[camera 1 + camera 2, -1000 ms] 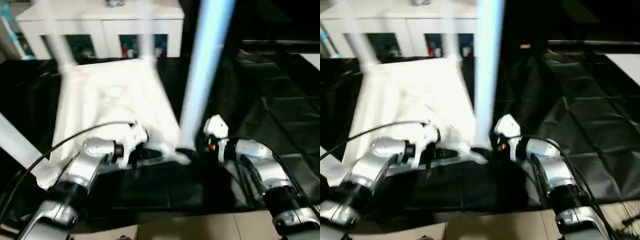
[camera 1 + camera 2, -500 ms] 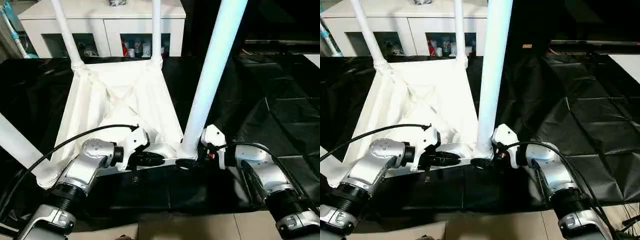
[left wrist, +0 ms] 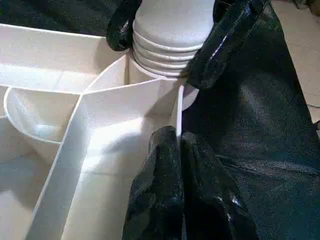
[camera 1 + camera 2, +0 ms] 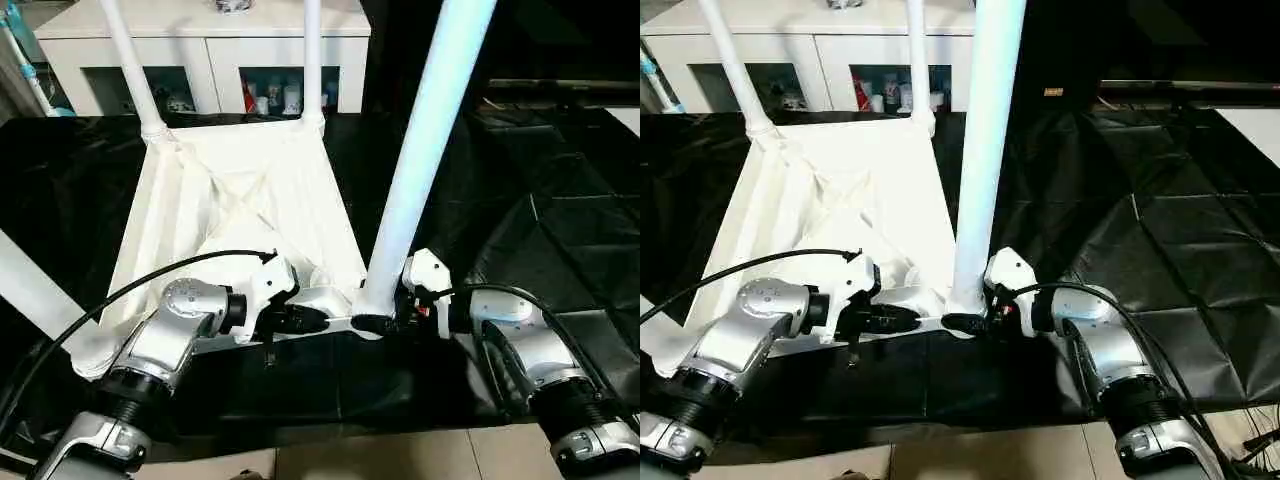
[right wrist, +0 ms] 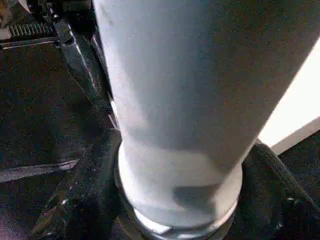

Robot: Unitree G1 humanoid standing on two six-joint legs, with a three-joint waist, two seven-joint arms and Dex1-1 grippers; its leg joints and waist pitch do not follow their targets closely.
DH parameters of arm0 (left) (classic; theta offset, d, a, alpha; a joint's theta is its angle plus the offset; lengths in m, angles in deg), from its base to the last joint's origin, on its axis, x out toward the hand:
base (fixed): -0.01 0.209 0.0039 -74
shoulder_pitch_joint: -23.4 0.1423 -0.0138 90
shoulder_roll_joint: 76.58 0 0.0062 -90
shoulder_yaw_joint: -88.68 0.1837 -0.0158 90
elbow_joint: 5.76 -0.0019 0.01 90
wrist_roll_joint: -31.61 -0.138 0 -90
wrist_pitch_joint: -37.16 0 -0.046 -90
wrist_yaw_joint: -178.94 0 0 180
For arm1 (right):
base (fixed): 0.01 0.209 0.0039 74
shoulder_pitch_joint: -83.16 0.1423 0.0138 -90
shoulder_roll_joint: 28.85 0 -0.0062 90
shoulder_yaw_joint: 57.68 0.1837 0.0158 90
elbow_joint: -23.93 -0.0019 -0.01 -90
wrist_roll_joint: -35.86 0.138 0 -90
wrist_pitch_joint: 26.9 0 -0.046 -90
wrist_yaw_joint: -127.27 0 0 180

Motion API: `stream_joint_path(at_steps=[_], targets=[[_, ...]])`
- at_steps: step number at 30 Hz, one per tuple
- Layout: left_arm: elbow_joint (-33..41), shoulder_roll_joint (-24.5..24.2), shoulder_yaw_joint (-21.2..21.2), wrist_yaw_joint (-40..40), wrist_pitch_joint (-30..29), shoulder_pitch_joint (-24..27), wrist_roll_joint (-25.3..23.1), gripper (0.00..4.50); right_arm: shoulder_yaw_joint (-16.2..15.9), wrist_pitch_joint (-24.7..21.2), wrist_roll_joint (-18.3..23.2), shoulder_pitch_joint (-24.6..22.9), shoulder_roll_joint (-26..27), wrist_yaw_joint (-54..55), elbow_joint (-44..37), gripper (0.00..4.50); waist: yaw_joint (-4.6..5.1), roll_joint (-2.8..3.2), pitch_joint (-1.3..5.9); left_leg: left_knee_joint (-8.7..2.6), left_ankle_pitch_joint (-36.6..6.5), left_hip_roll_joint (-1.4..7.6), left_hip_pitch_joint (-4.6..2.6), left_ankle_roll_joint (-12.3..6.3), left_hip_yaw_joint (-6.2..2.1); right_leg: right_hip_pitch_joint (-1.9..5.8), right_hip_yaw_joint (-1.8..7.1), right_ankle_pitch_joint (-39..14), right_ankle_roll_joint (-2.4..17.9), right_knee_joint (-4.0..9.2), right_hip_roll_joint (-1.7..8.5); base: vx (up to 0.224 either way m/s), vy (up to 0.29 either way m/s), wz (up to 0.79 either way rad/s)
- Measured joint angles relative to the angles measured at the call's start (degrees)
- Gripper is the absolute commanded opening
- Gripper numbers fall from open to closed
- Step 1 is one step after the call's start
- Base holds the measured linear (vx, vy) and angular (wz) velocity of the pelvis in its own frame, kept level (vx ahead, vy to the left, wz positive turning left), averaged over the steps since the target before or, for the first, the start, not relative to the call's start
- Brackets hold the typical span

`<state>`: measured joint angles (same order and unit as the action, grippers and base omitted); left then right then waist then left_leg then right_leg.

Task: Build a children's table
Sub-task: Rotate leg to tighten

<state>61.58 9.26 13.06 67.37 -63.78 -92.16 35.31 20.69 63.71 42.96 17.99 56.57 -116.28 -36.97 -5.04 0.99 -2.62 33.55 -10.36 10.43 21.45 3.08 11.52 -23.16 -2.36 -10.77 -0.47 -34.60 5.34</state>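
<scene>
The children's table (image 4: 240, 200) lies upside down on the black-draped desk (image 4: 560, 200), ribbed underside facing up, with its legs standing up out of the corner sockets. The near right leg (image 4: 425, 150) and the two far legs (image 4: 128, 70) all run off the top edge of the head views, so their upper ends cannot be seen; the near left leg (image 4: 40, 300) is cut by the left edge. The right gripper (image 4: 968, 322) sits at the foot of the near right leg, its jaws spread around the base — in the left wrist view one black finger (image 3: 225, 40) shows on each side of the ringed foot, touching it, while the right wrist view is so close that the leg (image 5: 180, 100) hides most of the socket below. The left gripper (image 4: 318, 319) reaches along the near edge of the tabletop, jaws pressed together; its fingertips (image 3: 167, 145) lie against the thin rim wall just beside that corner socket, though whether anything is caught between them is hard to make out. Behind the desk stands a white cabinet (image 4: 210, 45) — its top is cropped, and the small items behind its glass are too small to identify.
</scene>
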Motion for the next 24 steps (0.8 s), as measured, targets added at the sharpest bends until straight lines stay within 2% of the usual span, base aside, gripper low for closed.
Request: stream_joint_path(at_steps=[6, 9, 13, 15, 20, 24], targets=[[0.0, -0.3, 0.0, 0.1, -0.3, 0.0, 0.3, 0.00, 0.2, 0.0, 0.1, 0.0, 0.4, 0.1, 0.3, 2.70, 0.02, -0.01, 0.01, 0.03, 0.0, 0.00, -0.01, 0.00, 0.00, 0.00, 0.01, 0.0, 0.0, -0.05, 0.00, 0.000, 0.000, 0.00], [-0.5, -0.1, -0.6, -1.3, -0.6, -0.1, 0.3, 0.00, 1.3, -0.1, 0.0, 0.2, 2.6, 3.6, 1.8, 2.70, 0.54, -0.08, 0.02, 0.10, 0.0, 0.03, -0.07, 0.01, 0.00, 0.00, 0.03, 0.0, 0.0, -0.18, -0.03, 0.000, 0.000, 0.00], [-6.0, 3.9, -1.2, -8.8, -0.8, -3.6, -1.7, 0.00, 4.1, -1.7, -1.2, 3.3, 7.7, 16.3, 7.3, 2.70, 1.83, -0.11, 0.02, 0.18, 0.0, 0.02, -0.32, 0.05, -0.02, 0.11, 0.09, 0.0, 0.1, -0.35, -0.03, 0.000, 0.000, 0.00], [-8.0, 5.8, -1.7, -12.3, -0.9, -4.9, -2.5, 0.00, 5.2, -2.8, -1.6, 4.3, 9.4, 21.9, 8.7, 2.70, 2.03, -0.11, 0.03, 0.17, 0.0, 0.00, -0.37, 0.05, -0.03, 0.13, 0.11, -0.1, -0.1, -0.34, -0.03, 0.000, 0.000, 0.00], [-14.5, 11.3, -2.3, -22.6, -1.1, -9.3, -4.5, 0.00, 8.5, -5.0, -3.3, 7.7, 15.0, 38.6, 13.3, 2.70, 2.04, -0.09, 0.08, 0.16, 0.0, -0.03, -0.42, 0.07, -0.06, 0.19, 0.13, -0.1, -0.2, -0.33, -0.03, 0.000, 0.000, 0.00], [-18.7, 15.2, -2.2, -29.2, 0.0, -12.0, -6.1, 0.00, 10.5, -5.1, -4.3, 10.7, 17.0, 47.4, 17.1, 2.70, 1.83, -0.03, 0.13, 0.17, 0.0, -0.12, -0.40, 0.07, -0.06, 0.26, 0.17, -0.1, -0.2, -0.22, 0.02, 0.000, 0.000, 0.00]])
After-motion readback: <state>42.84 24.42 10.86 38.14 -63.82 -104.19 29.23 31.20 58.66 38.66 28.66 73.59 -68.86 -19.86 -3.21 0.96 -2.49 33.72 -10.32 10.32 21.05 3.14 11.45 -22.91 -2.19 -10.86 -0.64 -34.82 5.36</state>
